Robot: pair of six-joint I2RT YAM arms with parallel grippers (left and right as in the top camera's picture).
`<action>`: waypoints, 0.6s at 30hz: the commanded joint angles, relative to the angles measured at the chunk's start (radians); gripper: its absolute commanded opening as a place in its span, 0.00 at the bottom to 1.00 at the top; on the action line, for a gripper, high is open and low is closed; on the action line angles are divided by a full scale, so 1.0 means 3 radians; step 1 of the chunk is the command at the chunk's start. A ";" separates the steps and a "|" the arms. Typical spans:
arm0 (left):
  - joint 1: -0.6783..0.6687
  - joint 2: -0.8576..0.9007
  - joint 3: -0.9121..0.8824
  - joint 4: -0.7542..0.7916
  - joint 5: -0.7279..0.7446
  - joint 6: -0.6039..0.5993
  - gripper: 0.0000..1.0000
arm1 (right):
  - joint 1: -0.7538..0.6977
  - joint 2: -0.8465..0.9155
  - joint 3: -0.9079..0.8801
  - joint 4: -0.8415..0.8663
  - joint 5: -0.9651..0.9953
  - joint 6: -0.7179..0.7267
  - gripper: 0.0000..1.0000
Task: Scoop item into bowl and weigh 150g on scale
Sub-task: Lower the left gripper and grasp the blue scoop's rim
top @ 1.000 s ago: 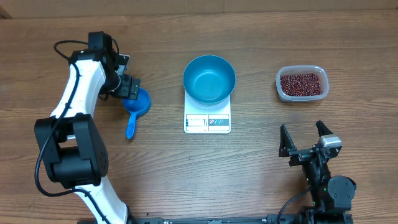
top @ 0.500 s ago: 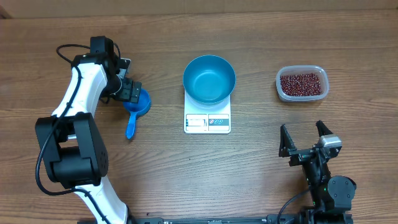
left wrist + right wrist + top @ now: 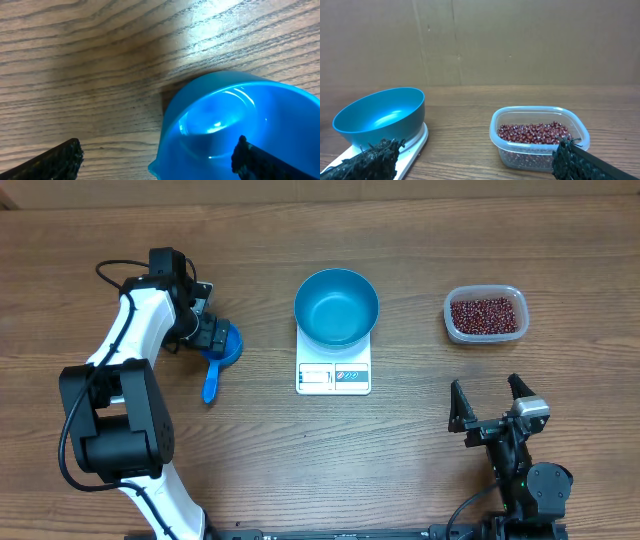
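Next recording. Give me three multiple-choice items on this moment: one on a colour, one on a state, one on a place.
1. The beans in the clear tub are:
A. green
B. dark red-brown
C. white

2. The left tool, over the blue scoop, is:
A. open
B. shut on the handle
C. shut on the cup's rim

3. The blue bowl stands:
A. in the tub
B. on the white scale
C. on the scoop

Answers:
1 B: the right wrist view shows dark red-brown grains through the clear wall.
2 A: the left wrist view shows its fingertips far apart, with the scoop's cup below them.
3 B: the overhead view shows the bowl on the scale's back part, with the display still showing in front.
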 commanded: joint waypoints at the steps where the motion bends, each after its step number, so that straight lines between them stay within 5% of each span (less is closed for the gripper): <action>1: -0.0001 0.0046 -0.0092 0.0071 -0.0010 0.0071 0.98 | -0.0009 -0.0036 -0.0034 0.0010 0.0020 -0.0015 1.00; 13: -0.0001 0.0046 -0.0249 0.0342 -0.0009 0.0071 0.99 | -0.0009 -0.0036 -0.0034 0.0010 0.0020 -0.0015 1.00; 18: -0.0001 0.0046 -0.0249 0.0338 -0.0010 0.0070 0.90 | -0.0009 -0.0036 -0.0034 0.0010 0.0020 -0.0015 1.00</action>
